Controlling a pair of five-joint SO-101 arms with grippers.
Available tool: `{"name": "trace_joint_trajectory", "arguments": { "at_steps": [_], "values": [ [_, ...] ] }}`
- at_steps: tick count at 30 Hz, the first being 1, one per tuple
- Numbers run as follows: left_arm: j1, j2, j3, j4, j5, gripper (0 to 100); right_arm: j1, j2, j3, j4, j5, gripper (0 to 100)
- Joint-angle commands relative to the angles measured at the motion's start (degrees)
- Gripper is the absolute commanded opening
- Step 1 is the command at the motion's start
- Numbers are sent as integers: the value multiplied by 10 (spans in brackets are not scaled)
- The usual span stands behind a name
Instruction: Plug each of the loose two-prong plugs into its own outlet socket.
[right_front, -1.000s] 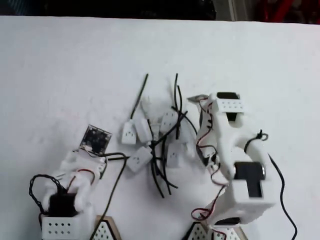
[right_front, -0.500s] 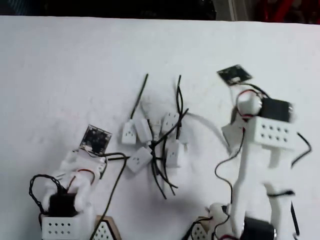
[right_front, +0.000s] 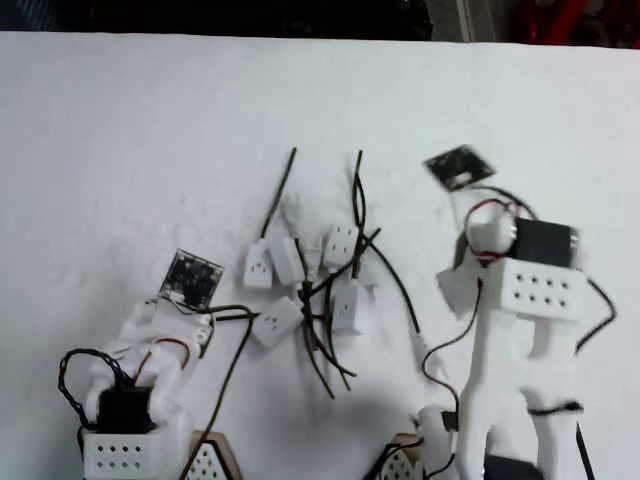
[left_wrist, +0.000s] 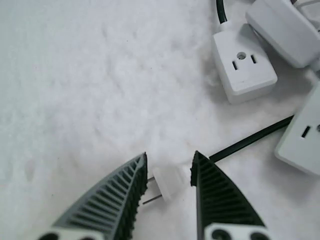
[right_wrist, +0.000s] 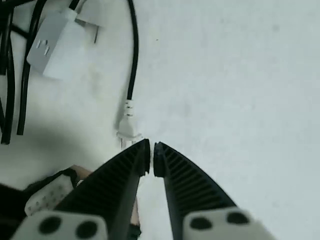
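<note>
A small white two-prong plug (left_wrist: 167, 181) with bare metal prongs lies flat on the white tabletop (right_front: 130, 120). It sits between the ribbed grey fingers (left_wrist: 125, 192) of the left claw (left_wrist: 170, 156), which stands moderately wide around it. Whether either pad actually touches the plug's body is hard to tell. Its thin black cord (left_wrist: 250, 141) runs off toward boxy white plastic outlet sockets with rounded corners. The nearest socket (left_wrist: 243, 67) faces up, showing two slots and a round hole. A second socket (left_wrist: 304, 134) lies just beside the cord.

The right claw (right_wrist: 151, 146) is narrow, its fingers almost together with nothing between them. Its tips are just beside the prongs of a second white plug with a ribbed neck (right_wrist: 127, 124), whose glossy black cord (right_wrist: 134, 55) curves away.

In the high view the sockets and cords form a tangled cluster (right_front: 315, 280) in the middle of the tabletop. The matt, faintly grainy white surface stretches broadly from there to the far edge and out to both sides.
</note>
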Motion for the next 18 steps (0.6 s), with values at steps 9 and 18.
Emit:
{"name": "trace_joint_trajectory", "arguments": {
  "at_steps": [9, 18],
  "values": [
    [1, -8, -4, -14, -2, 161, -51, 228, 48, -29, 1, 133],
    [1, -8, -4, -14, -4, 161, -54, 364, 46, -87, 1, 133]
  ]
}}
